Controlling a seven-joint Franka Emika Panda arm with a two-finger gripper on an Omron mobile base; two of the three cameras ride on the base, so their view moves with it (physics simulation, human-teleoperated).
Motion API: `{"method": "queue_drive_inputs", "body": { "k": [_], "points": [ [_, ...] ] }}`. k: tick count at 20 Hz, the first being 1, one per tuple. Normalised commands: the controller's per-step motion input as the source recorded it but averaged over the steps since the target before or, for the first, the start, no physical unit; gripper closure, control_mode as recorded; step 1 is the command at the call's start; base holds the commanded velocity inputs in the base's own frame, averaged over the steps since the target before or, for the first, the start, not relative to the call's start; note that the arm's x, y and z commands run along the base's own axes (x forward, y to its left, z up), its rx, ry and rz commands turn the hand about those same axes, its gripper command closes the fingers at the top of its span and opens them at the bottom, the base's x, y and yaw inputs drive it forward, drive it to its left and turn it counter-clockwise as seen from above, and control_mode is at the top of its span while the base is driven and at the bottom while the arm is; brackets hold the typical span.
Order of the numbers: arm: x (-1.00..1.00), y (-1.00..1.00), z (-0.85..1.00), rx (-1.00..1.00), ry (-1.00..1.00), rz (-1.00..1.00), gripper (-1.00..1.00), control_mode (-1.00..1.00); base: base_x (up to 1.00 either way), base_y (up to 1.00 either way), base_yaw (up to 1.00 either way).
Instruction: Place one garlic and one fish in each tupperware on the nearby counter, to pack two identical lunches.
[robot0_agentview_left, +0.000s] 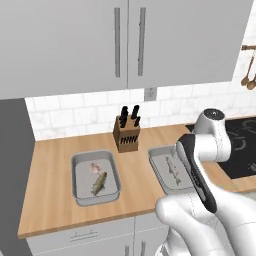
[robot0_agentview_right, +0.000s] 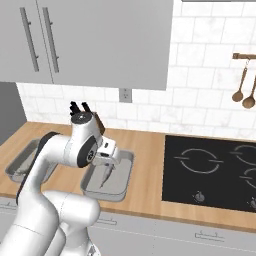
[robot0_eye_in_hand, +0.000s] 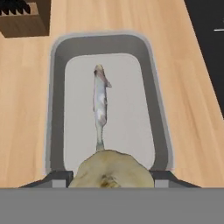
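- Left base view: hanging over the right tupperware (robot0_agentview_left: 159, 176), arm covering the claw; fish (robot0_agentview_left: 173, 170) lying below, long axis running away from the base; left tupperware (robot0_agentview_left: 96, 178) off to the side, already carrying garlic (robot0_agentview_left: 95, 167) and fish (robot0_agentview_left: 99, 183).
- Right base view: claw (robot0_agentview_right: 107, 161) poising just above the fish (robot0_agentview_right: 106, 176).
- Hand view: gripping a garlic (robot0_eye_in_hand: 110, 171) between half-spread jaws, fish (robot0_eye_in_hand: 100, 104) stretching lengthwise straight ahead in the tupperware (robot0_eye_in_hand: 57, 105); likely releasing beside it.

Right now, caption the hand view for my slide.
Gripper holding garlic above the tupperware with a fish.
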Motion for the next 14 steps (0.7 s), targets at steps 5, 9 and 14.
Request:
{"method": "queue_drive_inputs", "body": {
  "k": [5, 9, 14],
  "points": [
    [0.59, -0.06, -0.58, 0.00, 0.07, 0.00, 1.00, -1.00, 0.00, 0.00, 0.00],
    [0.47, -0.06, -0.43, 0.00, 0.11, 0.00, 1.00, -1.00, 0.00, 0.00, 0.00],
    [0.38, -0.11, -0.55, 0.00, 0.12, 0.00, 1.00, -1.00, 0.00, 0.00, 0.00]
  ]
}}
